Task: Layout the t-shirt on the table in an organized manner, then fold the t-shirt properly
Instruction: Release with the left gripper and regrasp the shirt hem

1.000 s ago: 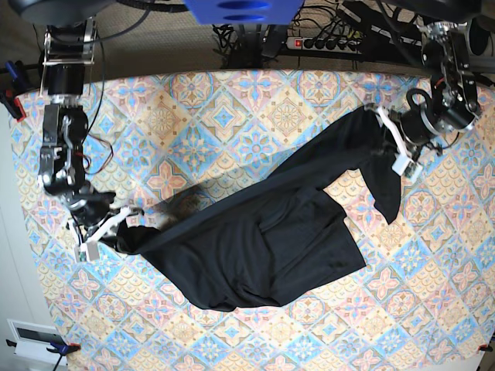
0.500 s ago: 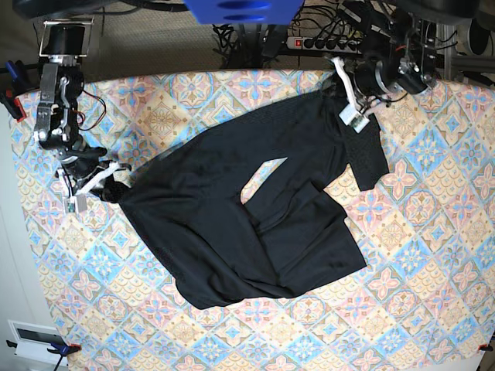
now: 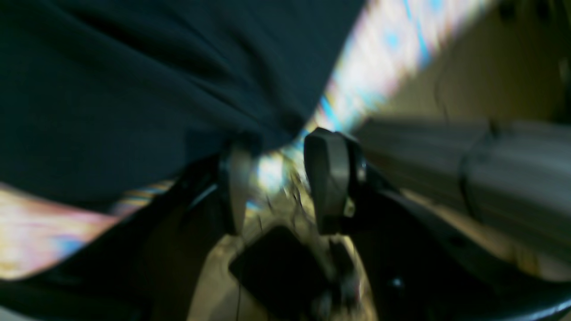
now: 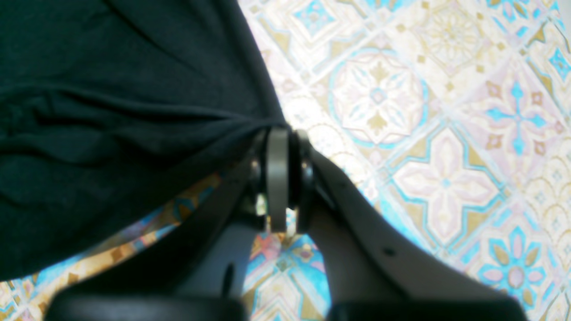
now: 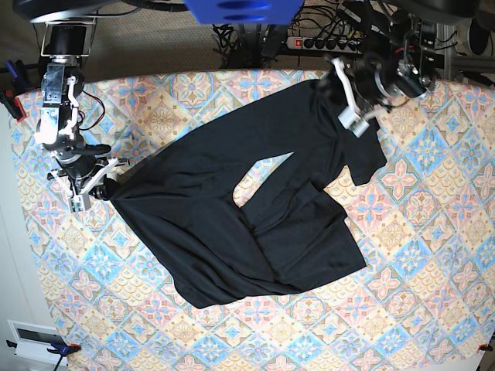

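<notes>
Over at the right gripper the jaws are pinched tight on a bunched corner of the black t-shirt, near the table's side edge. The left gripper stands with its jaws parted, daylight between them and the shirt's hem just above, at the far edge. The shirt sprawls diagonally across the patterned table, rumpled and partly doubled over itself.
</notes>
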Robot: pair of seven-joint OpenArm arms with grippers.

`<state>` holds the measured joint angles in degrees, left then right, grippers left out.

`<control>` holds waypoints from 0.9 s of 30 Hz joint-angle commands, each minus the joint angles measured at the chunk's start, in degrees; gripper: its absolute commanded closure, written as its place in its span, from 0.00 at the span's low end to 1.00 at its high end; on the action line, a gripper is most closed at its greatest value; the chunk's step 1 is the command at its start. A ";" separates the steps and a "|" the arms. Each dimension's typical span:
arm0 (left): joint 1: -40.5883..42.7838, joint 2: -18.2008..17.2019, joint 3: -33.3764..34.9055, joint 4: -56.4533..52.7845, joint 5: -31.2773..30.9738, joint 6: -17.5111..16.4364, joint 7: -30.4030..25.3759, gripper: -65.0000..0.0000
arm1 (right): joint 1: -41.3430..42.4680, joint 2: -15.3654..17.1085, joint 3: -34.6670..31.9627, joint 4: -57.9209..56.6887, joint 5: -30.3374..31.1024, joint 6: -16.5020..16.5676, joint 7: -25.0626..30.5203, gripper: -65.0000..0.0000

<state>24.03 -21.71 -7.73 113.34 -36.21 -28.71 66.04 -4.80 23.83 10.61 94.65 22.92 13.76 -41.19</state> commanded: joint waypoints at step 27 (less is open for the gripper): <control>-54.93 8.92 -15.88 -62.66 11.11 -0.17 -19.32 0.64 | 0.80 1.09 0.42 0.95 0.34 -0.09 1.23 1.00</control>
<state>-28.75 -12.08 -23.53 50.15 -23.92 -28.51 48.03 -4.86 23.83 10.63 94.56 22.94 13.76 -41.19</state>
